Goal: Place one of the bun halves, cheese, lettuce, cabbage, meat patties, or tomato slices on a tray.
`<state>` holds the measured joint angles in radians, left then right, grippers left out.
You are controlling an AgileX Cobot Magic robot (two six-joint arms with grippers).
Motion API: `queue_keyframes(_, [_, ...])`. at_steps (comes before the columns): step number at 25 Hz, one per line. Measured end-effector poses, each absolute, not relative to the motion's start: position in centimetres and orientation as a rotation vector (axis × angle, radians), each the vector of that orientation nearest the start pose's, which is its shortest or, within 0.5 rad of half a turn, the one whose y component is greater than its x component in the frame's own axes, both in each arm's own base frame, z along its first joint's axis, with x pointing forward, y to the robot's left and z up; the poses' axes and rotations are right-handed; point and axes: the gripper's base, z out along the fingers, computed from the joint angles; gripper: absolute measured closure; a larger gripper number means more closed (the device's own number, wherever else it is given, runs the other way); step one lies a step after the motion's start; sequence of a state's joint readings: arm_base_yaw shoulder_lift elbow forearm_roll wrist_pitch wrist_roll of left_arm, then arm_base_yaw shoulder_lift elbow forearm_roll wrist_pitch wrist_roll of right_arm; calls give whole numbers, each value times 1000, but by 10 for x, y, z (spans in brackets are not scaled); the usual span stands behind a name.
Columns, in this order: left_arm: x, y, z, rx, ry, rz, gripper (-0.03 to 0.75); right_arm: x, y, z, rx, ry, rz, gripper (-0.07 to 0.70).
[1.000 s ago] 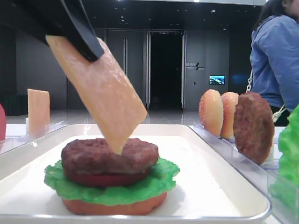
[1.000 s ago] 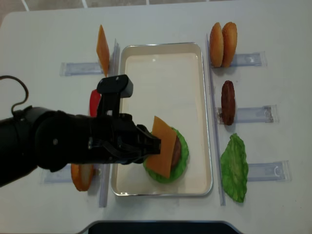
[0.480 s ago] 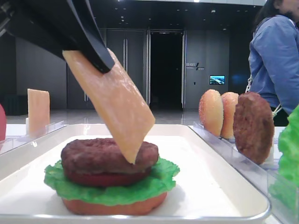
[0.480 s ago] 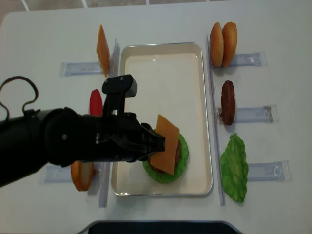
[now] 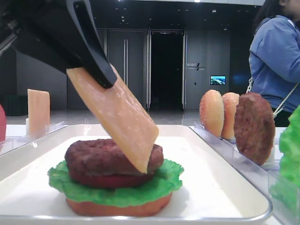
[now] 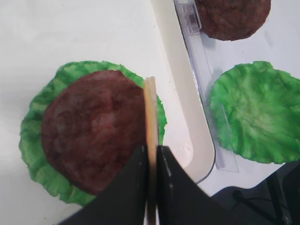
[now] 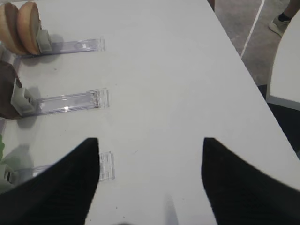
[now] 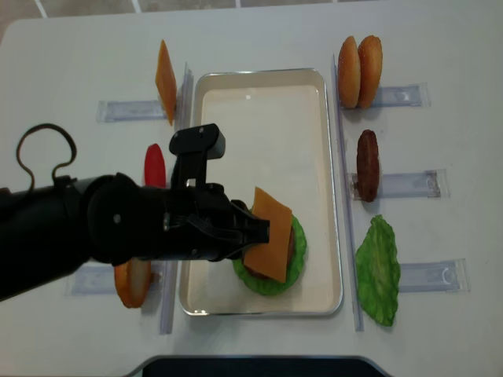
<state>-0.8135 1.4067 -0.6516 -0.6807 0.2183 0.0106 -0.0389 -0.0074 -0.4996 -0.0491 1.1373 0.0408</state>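
Gripping the cheese slice at its upper edge, the left tool tilts it down onto the meat patty, stacked over lettuce near the tray's front edge.

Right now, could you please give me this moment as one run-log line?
left gripper: shut on cheese | cheese: tilted over patty | right gripper: open, idle

dark hall with tall doors behind white table.

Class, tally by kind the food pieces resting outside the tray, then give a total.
Bun halves: 3
Cheese: 1
Tomato slices: 1
Meat patties: 1
Lettuce: 1
Total: 7
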Motion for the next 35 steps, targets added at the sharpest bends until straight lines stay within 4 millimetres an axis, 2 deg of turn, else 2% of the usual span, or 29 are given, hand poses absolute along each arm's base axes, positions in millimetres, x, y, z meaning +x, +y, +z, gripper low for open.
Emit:
queue_keyframes(6, [171,-199,203,269,2561,-792,692,-10,-4,271,89,2111,-58,158])
queue_keyframes(9, [171,-199,203,289,2558,-782,663,-10,-4,271,89,2111,-58,158])
queue_keyframes(15, [171,-198,202,348,2552,-751,416,-10,-4,271,89,2111,-58,158])
queue_keyframes(18, [171,-198,201,367,2552,-741,348,-10,-4,271,89,2111,-58,158])
queue_keyframes(22, [173,-192,199,364,2587,-711,329,-10,-4,271,89,2111,-58,158])
queue_keyframes(29, [196,-162,196,228,2641,-625,325,-10,-4,271,89,2111,-58,158])
queue_keyframes(35, [199,-158,196,270,2640,-582,324,-10,-4,271,89,2111,-58,158])
